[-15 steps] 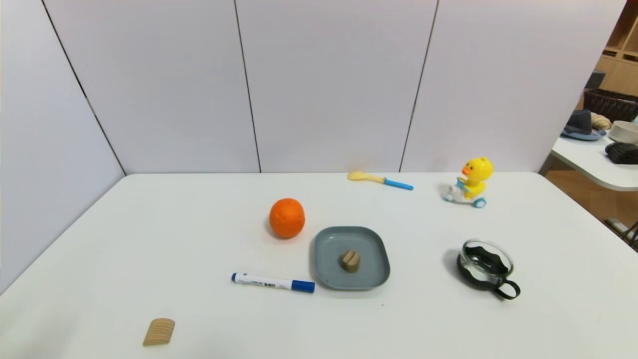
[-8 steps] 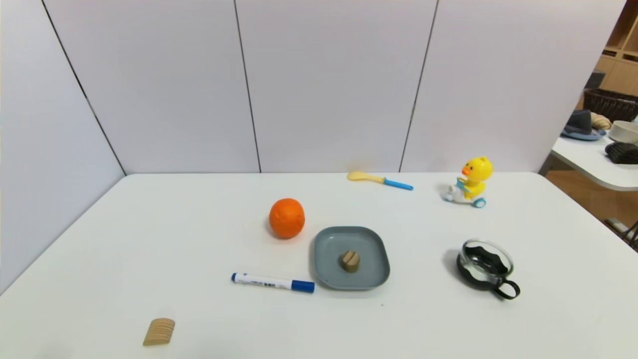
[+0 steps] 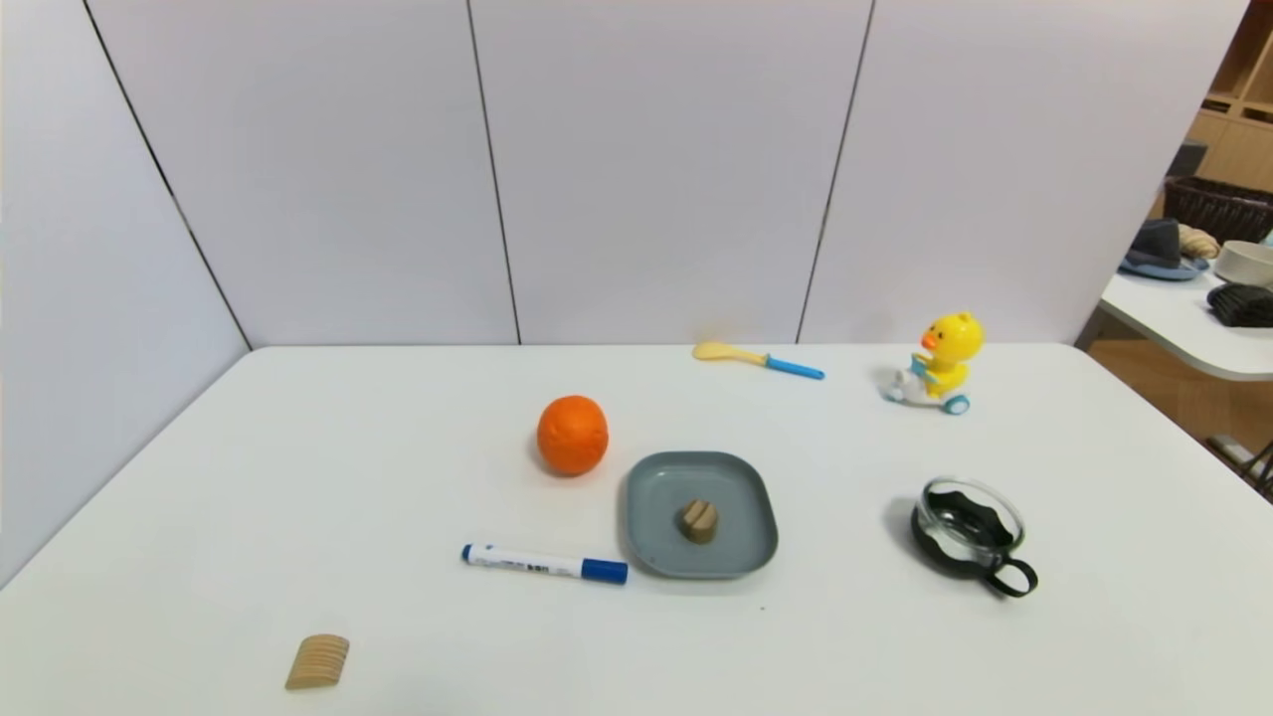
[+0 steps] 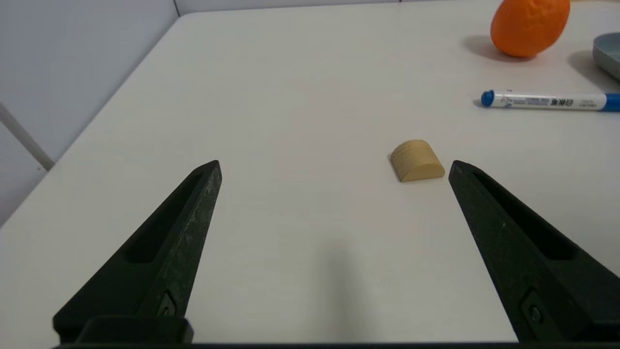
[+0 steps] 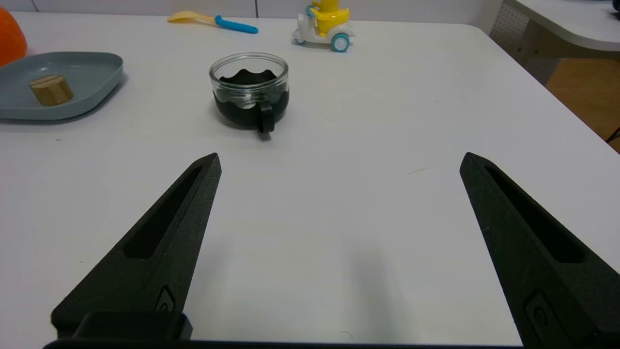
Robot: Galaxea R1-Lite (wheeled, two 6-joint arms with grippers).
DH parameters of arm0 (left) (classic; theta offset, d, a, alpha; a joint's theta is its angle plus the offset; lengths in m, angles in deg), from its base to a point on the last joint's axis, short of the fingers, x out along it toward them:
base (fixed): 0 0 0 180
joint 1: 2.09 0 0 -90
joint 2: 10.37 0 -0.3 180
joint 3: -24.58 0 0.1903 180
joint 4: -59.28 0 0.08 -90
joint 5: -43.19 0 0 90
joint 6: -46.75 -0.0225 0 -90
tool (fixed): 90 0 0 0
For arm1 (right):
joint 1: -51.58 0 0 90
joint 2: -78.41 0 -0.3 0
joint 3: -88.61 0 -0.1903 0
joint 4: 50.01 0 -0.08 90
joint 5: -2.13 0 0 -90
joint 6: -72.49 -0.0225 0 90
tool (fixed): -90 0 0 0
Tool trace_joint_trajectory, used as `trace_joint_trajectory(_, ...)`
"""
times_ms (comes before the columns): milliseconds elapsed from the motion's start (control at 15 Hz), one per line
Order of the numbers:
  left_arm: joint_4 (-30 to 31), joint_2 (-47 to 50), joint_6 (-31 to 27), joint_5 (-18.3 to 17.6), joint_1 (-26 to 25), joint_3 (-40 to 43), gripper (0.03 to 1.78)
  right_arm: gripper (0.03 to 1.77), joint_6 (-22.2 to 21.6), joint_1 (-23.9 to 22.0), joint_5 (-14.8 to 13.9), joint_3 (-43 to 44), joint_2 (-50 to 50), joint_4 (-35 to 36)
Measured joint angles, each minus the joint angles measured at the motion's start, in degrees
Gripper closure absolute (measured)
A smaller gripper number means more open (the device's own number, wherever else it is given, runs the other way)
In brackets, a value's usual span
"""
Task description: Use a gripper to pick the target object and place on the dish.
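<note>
Wooden cylinder [image 3: 699,521], set on the dish [image 3: 701,563]; both the left gripper [image 4: 335,167] and right gripper [image 5: 343,160] held near side of the dish, jaws apart; placing judged complete, nothing left.

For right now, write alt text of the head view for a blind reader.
A small wooden cylinder sits on a grey-blue dish, with an orange and marker to its left and a glass cup to its right.

You have the left claw [image 4: 335,167] open above the bench [image 4: 300,111], nothing between its fingers. Beyond lies the block [image 4: 416,161]; farther off, the marker [image 4: 547,100], orange [image 4: 530,26] and dish [image 4: 608,54].
</note>
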Motion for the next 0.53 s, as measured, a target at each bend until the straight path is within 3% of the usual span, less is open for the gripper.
trace_joint_trajectory(533, 1.87, 0.29, 1.27, -0.35, 0.00, 1.65, 0.12, 0.09, 0.02, 0.00, 0.00, 0.00, 0.00, -0.02)
